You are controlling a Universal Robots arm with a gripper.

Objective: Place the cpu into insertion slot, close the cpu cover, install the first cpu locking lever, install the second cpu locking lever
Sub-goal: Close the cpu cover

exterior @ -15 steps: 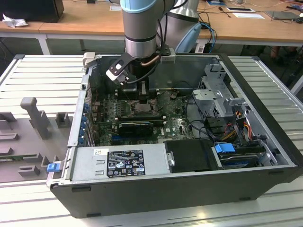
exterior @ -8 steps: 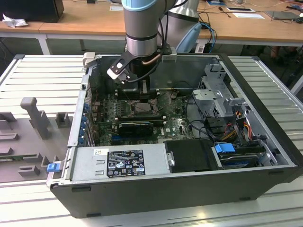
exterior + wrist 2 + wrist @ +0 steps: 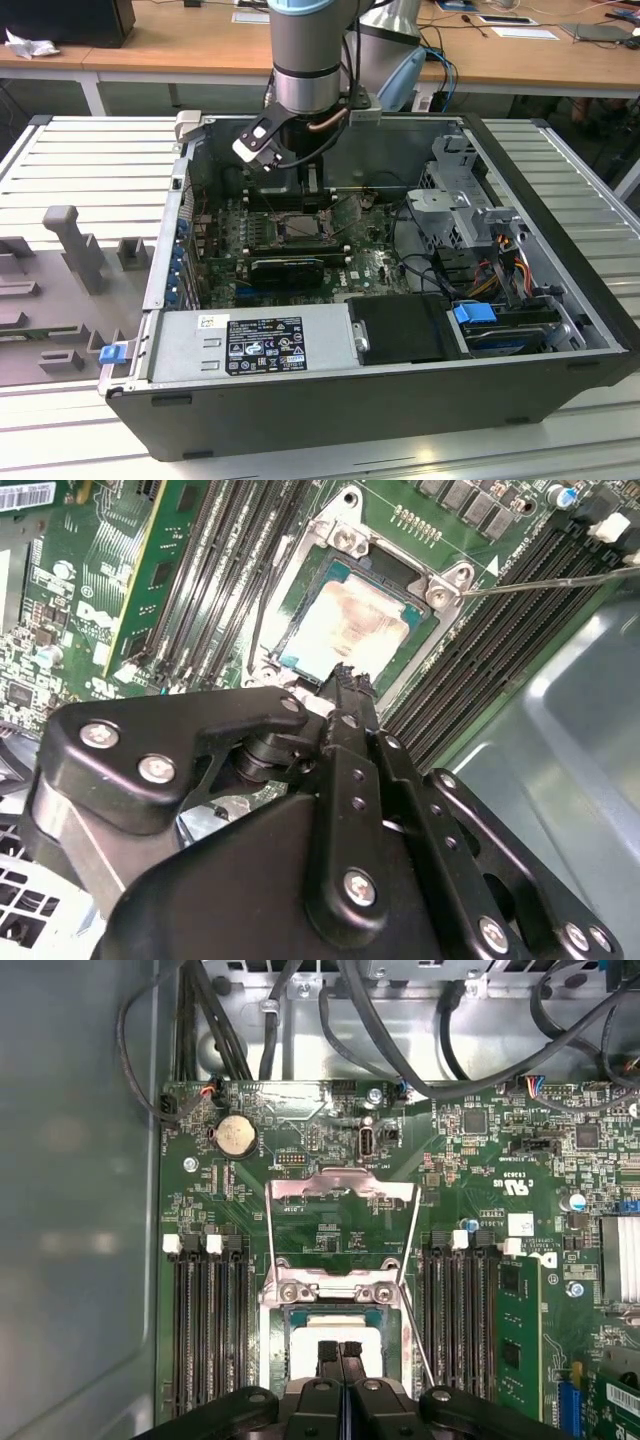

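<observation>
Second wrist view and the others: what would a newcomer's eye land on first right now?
First, in the exterior view, the grey robot arm reaching down into the open black computer case. Then, in both wrist views, the black gripper, fingers shut, at the edge of the pale beige-silver square cpu lying in the black-and-silver insertion slot, with the thin silver-grey metal cpu cover folded open next to the slot.

Ribbed metal worktop (image 3: pixel 90 160) carries the open computer case (image 3: pixel 400 400) in the middle, with a grey fixture plate (image 3: pixel 100 300) lying at the exterior view's left.
</observation>
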